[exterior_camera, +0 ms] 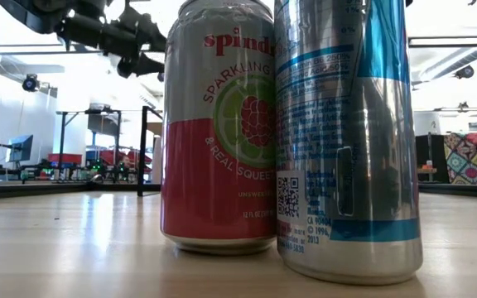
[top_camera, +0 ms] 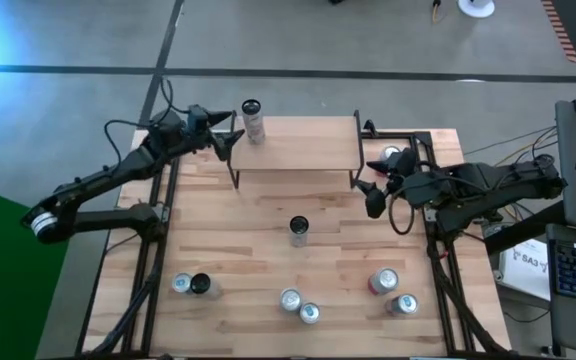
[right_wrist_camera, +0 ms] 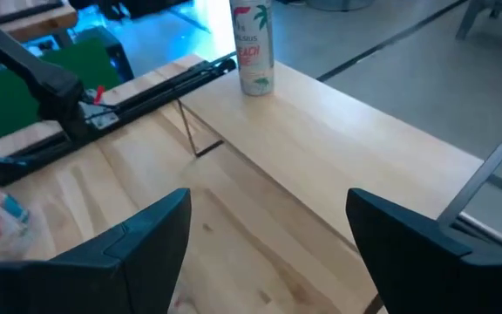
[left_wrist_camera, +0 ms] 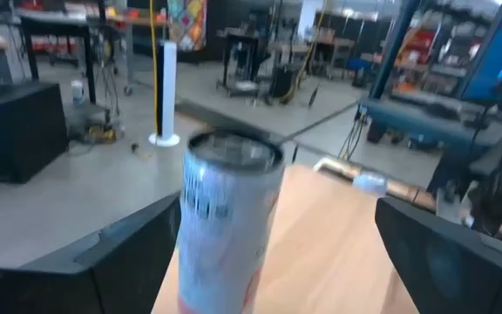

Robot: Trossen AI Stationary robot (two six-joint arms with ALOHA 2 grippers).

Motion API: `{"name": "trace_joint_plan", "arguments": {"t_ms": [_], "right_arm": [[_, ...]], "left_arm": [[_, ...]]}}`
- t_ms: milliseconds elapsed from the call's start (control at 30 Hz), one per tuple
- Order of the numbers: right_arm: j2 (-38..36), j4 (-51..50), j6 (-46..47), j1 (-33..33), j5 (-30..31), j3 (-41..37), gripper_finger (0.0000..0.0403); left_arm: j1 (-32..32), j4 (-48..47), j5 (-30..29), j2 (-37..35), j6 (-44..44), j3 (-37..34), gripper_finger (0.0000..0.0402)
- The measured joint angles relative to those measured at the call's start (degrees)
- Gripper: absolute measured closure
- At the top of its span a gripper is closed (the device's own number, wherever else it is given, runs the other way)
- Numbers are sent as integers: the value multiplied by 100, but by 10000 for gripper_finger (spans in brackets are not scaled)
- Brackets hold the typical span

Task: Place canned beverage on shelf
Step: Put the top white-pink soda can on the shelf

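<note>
Left gripper [top_camera: 230, 140] hangs spread-fingered and empty just beside the upright can [top_camera: 253, 121], which already stands on the shelf [top_camera: 308, 145] at its left end; right gripper [top_camera: 372, 186] (also spread, empty) waits off the shelf's right end, nearer the lone can [top_camera: 299, 231] mid-table.

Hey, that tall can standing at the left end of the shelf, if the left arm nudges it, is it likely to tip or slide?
The can looks tall and slim, standing upright, so a push near its top would probably tip it rather than slide it. It stands close to the shelf corner, so a fall could take it off the board. The left gripper, jaws open, is right beside it.
</note>
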Motion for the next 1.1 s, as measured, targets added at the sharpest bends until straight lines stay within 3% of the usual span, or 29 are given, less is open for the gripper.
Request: {"name": "trace_joint_plan", "arguments": {"t_ms": [700,900,1100], "right_arm": [[-192,-25,462,13,-155,-5,106],[-194,-35,490,23,-153,-22,106],[-192,-35,400,22,-151,-24,116]], "left_arm": [[123,61,-39,1551,230,910,36],[215,85,92,1635,398,968,91],[457,62,661,1611,600,981,155]]}}
